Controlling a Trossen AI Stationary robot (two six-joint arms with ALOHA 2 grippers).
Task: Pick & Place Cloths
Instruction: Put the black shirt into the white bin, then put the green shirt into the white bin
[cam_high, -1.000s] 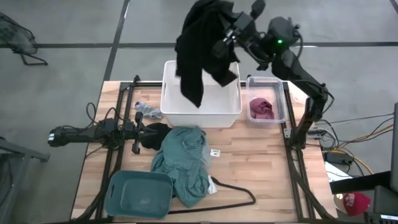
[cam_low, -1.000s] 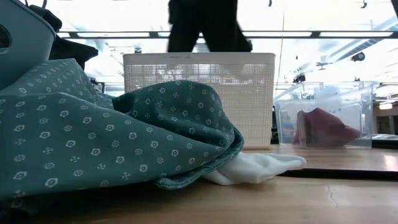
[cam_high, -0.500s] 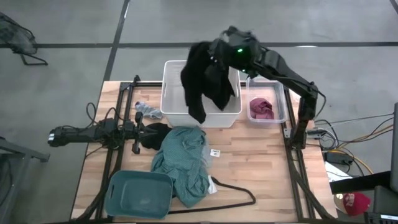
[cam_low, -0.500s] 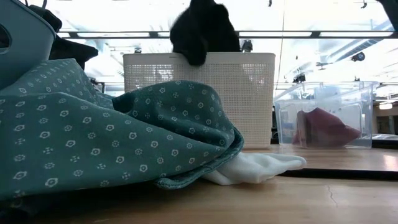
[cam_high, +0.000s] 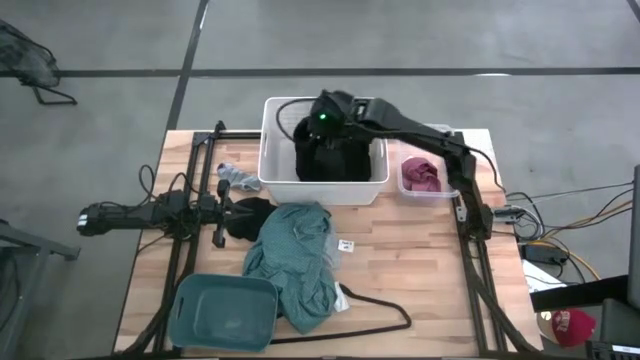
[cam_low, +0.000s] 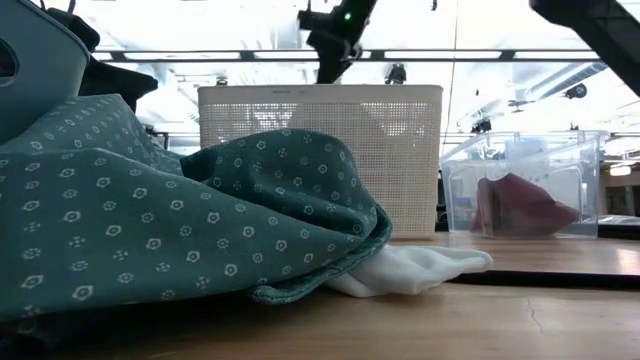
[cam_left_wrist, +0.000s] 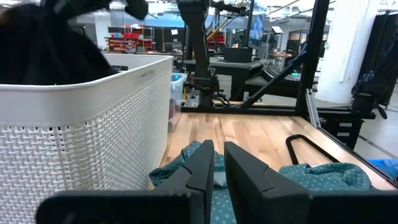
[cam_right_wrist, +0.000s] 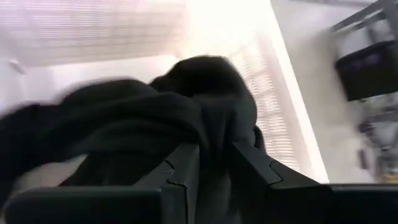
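Note:
My right gripper (cam_right_wrist: 214, 168) reaches down into the white mesh basket (cam_high: 275, 140) and is opening to let go of the large black garment (cam_high: 335, 160), which lies bunched inside the basket. The teal patterned shirt (cam_high: 295, 260) lies crumpled on the table in front of the basket. A maroon piece (cam_high: 420, 175) sits in the clear bin. A grey-white piece (cam_high: 235, 177) and a small black piece (cam_high: 252, 215) lie near my left gripper (cam_high: 228, 208), which rests shut at the table's left side and touches nothing that I can see. My right gripper is releasing a bunched fold of the black garment (cam_right_wrist: 214, 134) from between its two fingers, coming from above and pointing down into the basket. The rest of the garment (cam_right_wrist: 124, 118) is heaped slack in the basket beyond the fingers.
A rigid teal tub (cam_high: 222, 312) stands at the near left corner. A thin black hanger (cam_high: 375, 315) lies near the shirt's lower end, beside a white scrap (cam_low: 410, 268). The clear bin (cam_high: 452, 160) stands right of the basket. Bare wood shows at the near right.
My right gripper has come down from high above the basket's far side into the basket, and has started opening to let go of the black garment. The garment, which hung long below the gripper, has dropped inside the basket and gathered into a heap.

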